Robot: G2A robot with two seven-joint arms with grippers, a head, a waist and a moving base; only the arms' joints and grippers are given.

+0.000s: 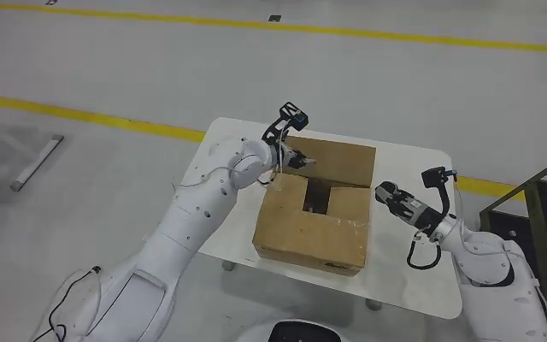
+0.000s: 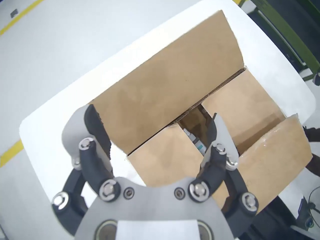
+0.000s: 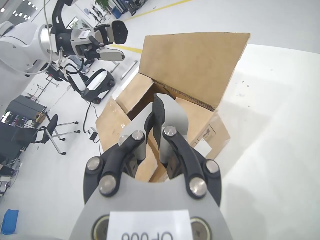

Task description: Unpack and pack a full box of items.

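Note:
A brown cardboard box (image 1: 312, 231) stands on the white table (image 1: 410, 274). Its far flap (image 1: 333, 161) is raised, the two side flaps lie nearly flat, and a dark gap (image 1: 318, 197) shows between them. Through that gap a small bottle (image 2: 197, 143) is visible inside. My left gripper (image 1: 299, 160) hovers open above the box's far left corner, holding nothing; its fingers (image 2: 96, 126) straddle that corner. My right gripper (image 1: 386, 195) is shut and empty, level with the box's right side. The box (image 3: 175, 96) and the left gripper (image 3: 112, 43) also appear in the right wrist view.
A dark green rack (image 1: 513, 214) stands off the table's right edge. Bare tabletop (image 3: 275, 126) lies to the right of the box. Yellow lines (image 1: 102, 120) cross the floor behind. Chairs and benches (image 3: 50, 131) stand in the room beyond.

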